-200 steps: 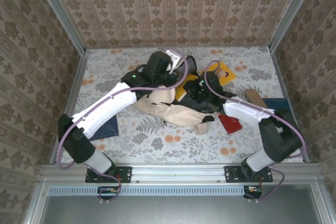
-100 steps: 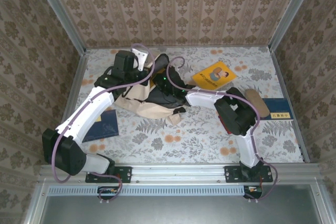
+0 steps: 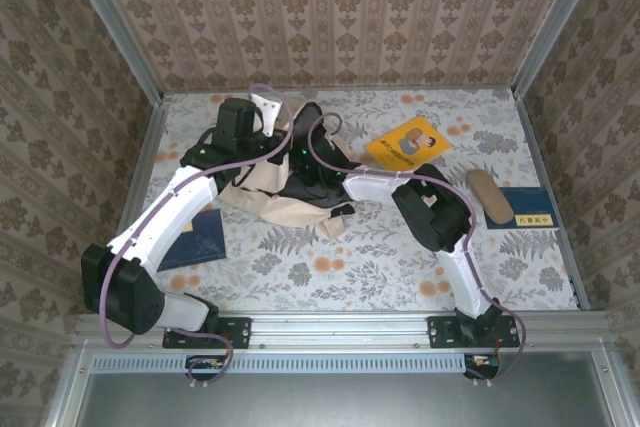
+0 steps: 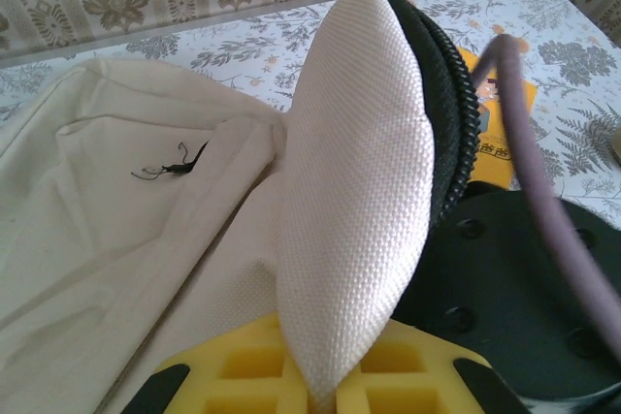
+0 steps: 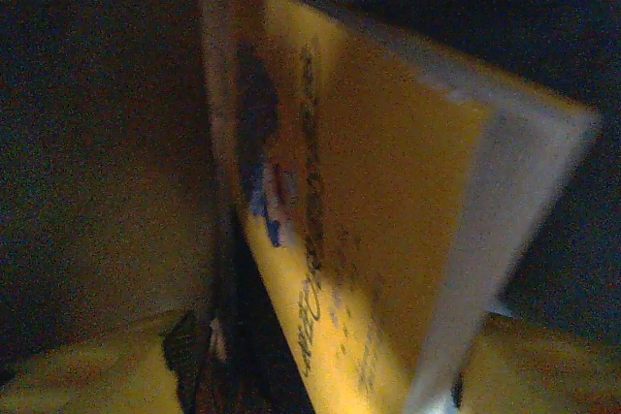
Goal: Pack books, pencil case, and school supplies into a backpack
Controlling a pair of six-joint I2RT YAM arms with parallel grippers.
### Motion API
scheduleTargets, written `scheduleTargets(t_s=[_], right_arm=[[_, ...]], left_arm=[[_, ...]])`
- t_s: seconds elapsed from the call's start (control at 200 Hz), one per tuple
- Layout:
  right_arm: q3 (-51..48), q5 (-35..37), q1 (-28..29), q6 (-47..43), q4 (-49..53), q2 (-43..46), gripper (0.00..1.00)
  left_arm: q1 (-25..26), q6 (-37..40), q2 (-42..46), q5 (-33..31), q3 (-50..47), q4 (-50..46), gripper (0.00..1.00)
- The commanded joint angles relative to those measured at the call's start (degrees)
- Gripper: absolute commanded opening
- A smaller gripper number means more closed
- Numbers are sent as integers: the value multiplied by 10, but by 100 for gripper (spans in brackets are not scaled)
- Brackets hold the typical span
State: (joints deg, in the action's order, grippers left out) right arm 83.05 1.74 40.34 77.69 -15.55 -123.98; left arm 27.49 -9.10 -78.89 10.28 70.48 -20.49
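patterned wallpaper (image 3: 340, 7) closed in the floral surface (image 3: 350, 257) on three sides.

the backpack (image 3: 270, 192) lay crumpled left of centre. the left end effector (image 4: 330, 390) was pinched shut on its cream flap (image 4: 354, 191), lifting the mouth open. the right end effector (image 5: 320, 370) reached down inside the dark lining, where a flat orange-yellow item (image 5: 369, 210) with a pale edge stood tilted close in front of it. whether its fingers gripped that item or stood apart, i could not tell.

the step looked like seating this item in the bag. doing it well meant holding the flap high and taut, letting the item settle flat against the lining before parting from it, then backing the right arm out along its line of entry so nothing snagged or came out with it.

out on the surface, the yellow book (image 3: 408, 142) lay face up just right of the bag. the dark blue book (image 3: 527, 209) lay near the right wall beside a tan oval thing (image 3: 490, 197). another dark blue flat piece (image 3: 195, 239) sat under the left arm.
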Motion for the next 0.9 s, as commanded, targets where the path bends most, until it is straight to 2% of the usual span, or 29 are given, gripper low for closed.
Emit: scheduleTargets(t_s=[0.0,0.235,0.38,0.52,0.66,0.73,0.845,0.895], right_arm=[[-54,-8,-7,-40,31,114,74],[-166,-27,-8,-67,87,255,78],[-220,12,-21,-123,199,348,81],[-230,39,-72,-206,307,405,86],[-192,-11,-159,-276,364,371,87],[-167,-37,-196,-302,366,333,87],[-93,-72,-231,-338,376,244,86],[-53,-80,-237,-349,390,198,86]], left_arm=[[-6,-22,17,-14,15,-4,10],[-7,-41,23,-26,-9,-13,11],[-7,-53,33,-39,-29,-27,11],[-7,-75,56,-70,-59,-69,12],[-7,-107,83,-111,-93,-122,14],[-7,-126,97,-120,-107,-145,24],[-7,-146,116,-86,-125,-157,58],[-7,-154,121,-65,-126,-158,67]])
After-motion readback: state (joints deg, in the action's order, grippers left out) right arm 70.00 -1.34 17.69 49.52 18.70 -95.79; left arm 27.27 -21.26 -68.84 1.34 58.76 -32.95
